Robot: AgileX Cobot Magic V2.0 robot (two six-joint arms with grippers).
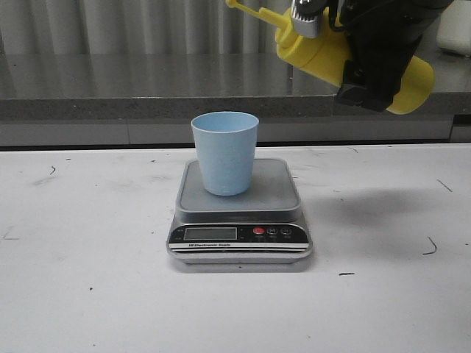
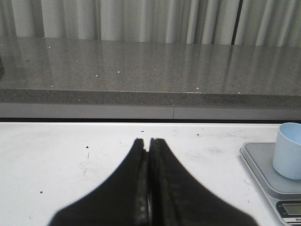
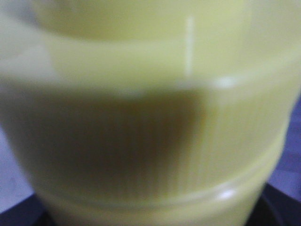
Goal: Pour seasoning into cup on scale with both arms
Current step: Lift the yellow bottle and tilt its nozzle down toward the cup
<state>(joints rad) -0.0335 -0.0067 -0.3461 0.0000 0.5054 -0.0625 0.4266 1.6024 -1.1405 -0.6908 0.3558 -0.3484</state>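
Observation:
A pale blue cup (image 1: 225,153) stands upright on the silver scale (image 1: 239,213) in the middle of the table. My right gripper (image 1: 379,55) is shut on the yellow seasoning bottle (image 1: 324,51), held high up and to the right of the cup, tilted on its side with the nozzle (image 1: 246,9) pointing left. The bottle's ribbed cap (image 3: 141,141) fills the right wrist view. My left gripper (image 2: 146,141) is shut and empty, low over the table to the left of the scale (image 2: 270,176) and the cup (image 2: 289,150). It is out of the front view.
A grey stone ledge (image 1: 110,92) runs along the back of the white table (image 1: 88,279), with pale curtains behind it. A white container (image 1: 454,29) stands at the far right on the ledge.

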